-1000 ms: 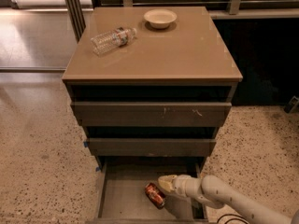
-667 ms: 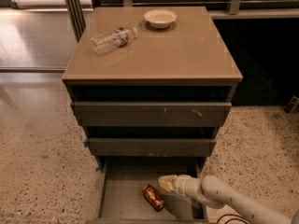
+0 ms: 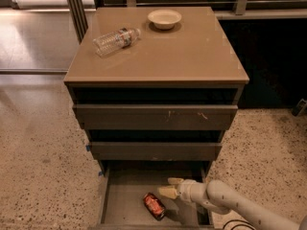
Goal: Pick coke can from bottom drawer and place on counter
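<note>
Down in the bottom drawer [image 3: 124, 198], the coke can [image 3: 154, 206] is lying on its side, looking light, hard and slippery. I am holding my tool [image 3: 171, 187] just beside it, spread wide, aiming for its round middle.

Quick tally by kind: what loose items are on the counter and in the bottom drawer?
water bottle: 1, lying on the counter
bowl: 1, on the counter
coke can: 1, lying in the bottom drawer, gripper beside it
Total: 3

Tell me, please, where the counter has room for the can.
The counter is bare in front of the bottle and bowl and along the right; crowded at the back. The gripper is in the drawer beside the can.
</note>
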Tool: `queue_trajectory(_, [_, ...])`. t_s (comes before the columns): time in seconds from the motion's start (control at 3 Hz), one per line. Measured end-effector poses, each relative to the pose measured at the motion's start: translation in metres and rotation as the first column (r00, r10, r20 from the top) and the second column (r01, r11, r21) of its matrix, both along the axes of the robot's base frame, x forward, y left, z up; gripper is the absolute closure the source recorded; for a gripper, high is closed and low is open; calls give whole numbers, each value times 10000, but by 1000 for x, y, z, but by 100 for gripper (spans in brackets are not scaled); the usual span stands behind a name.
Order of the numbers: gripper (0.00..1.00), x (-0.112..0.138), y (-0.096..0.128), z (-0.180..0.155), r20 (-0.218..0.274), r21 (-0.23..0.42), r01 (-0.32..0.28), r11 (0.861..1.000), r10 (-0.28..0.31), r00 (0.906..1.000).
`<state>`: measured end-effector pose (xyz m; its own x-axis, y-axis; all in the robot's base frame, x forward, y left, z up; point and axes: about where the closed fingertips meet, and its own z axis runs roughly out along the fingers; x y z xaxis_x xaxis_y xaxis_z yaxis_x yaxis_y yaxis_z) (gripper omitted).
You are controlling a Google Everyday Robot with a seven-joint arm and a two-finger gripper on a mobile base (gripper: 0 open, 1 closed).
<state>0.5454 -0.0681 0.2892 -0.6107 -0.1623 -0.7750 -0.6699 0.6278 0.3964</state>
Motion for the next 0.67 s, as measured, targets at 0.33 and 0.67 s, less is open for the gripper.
queue_trajectory(0.33, [0,0,0,0,0,0,0,10000,0,10000])
queue_trajectory(0.67, [0,0,0,0,0,0,0,10000,0,10000])
